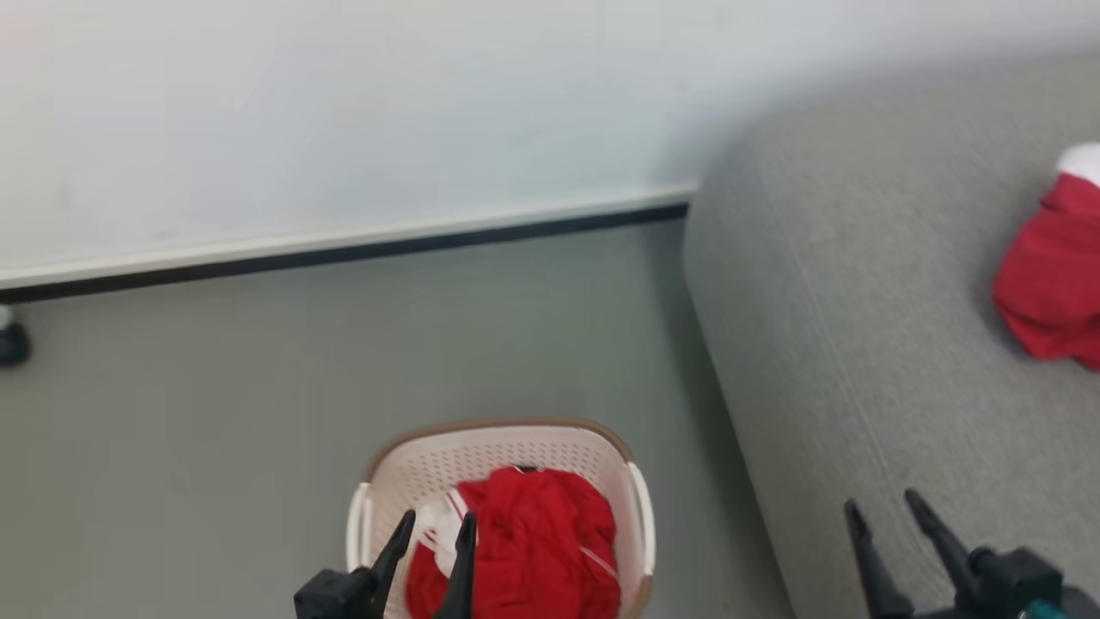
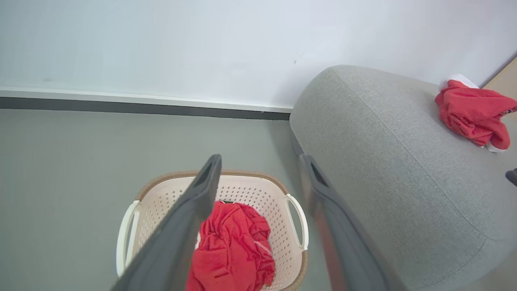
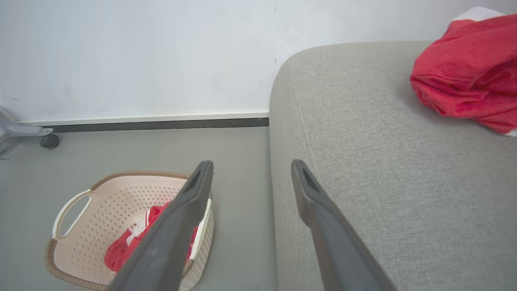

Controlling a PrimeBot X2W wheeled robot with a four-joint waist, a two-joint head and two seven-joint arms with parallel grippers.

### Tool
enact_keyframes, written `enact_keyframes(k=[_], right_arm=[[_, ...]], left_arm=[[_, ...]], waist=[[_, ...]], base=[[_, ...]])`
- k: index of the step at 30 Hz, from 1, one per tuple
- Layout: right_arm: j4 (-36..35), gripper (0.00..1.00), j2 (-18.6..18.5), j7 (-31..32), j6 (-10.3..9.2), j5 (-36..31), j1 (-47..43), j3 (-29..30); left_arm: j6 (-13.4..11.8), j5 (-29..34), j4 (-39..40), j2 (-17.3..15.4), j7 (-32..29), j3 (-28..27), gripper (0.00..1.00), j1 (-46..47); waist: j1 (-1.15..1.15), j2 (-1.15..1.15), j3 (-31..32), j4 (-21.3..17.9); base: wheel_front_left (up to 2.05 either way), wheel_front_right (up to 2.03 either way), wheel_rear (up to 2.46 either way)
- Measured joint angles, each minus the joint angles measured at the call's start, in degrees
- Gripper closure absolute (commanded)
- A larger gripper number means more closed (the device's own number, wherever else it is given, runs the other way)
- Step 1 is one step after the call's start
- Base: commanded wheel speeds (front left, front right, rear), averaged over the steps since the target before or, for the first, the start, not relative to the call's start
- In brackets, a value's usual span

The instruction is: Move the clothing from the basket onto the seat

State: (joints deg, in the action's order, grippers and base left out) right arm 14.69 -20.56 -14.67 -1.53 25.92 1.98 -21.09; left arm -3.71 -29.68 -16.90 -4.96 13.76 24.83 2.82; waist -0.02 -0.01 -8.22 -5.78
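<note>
Left pincer (image 1: 436, 520): released, fingers spread, nothing between them. In the head view it lies over the left half of the basket, tips pointing at the far rim.
Left fingers (image 2: 190, 218): in the left wrist view one crosses the basket and the red cloth, and the other crosses the strip of floor beside the sofa. I cannot tell whether either touches the cloth.
Right pincer (image 1: 881, 503): released and empty, fingers apart, over the near part of the sofa at the lower right of the head view.
Basket (image 1: 507, 447): cream with perforated walls, a brown rim and side handles. It stands upright on the floor near the sofa's rounded end, on the robot's left of it, with a strip of floor between them.
Basket clothing (image 1: 533, 542): crumpled red cloth with white trim inside the basket, heaped in the middle and near part. The far wall above it is bare.
Sofa clothing (image 1: 1044, 284): a red bundle with a white patch at its far end. It lies on top of the sofa at the right edge of the head view, well apart from the basket and both pincers.
Sofa (image 1: 859, 301): grey fabric with a rounded corner and a stitched seam along the edge.
Floor (image 1: 258, 387): plain grey.
Wall (image 1: 344, 112): pale, with a white baseboard (image 1: 344, 241) above a dark strip.
Caster (image 3: 49, 140): a small dark wheel on a grey leg, at the foot of the wall, far left.
</note>
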Motion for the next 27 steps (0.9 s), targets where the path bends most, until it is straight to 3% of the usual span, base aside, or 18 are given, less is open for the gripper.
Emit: enact_keyframes(k=[7, 15, 27], right_arm=[[-4.2, 0.00, 0.5, 0.0, -2.57, -2.5, -6.7, -0.7], [-8.4, 0.00, 1.0, 0.0, -3.10, -5.6, -7.5, -2.0], [-15.2, 0.00, -0.1, 0.0, -4.02, -7.2, -3.7, 1.5]], left_arm=[[0.2, -0.1, -0.6, -0.8, 0.2, -1.0, 0.00, -2.2], [0.2, -1.7, 2.7, -4.0, 0.5, -4.6, 0.00, -7.5], [0.8, -0.4, 5.5, -4.1, 0.3, -3.6, 0.00, -1.2]], waist=[[0.00, 0.00, 4.1, 5.8], [0.00, 0.00, 8.3, 10.9], [0.02, 0.01, 2.5, 10.3]], base=[[0.00, 0.00, 0.00], [0.00, 0.00, 0.00], [0.00, 0.00, 0.00]])
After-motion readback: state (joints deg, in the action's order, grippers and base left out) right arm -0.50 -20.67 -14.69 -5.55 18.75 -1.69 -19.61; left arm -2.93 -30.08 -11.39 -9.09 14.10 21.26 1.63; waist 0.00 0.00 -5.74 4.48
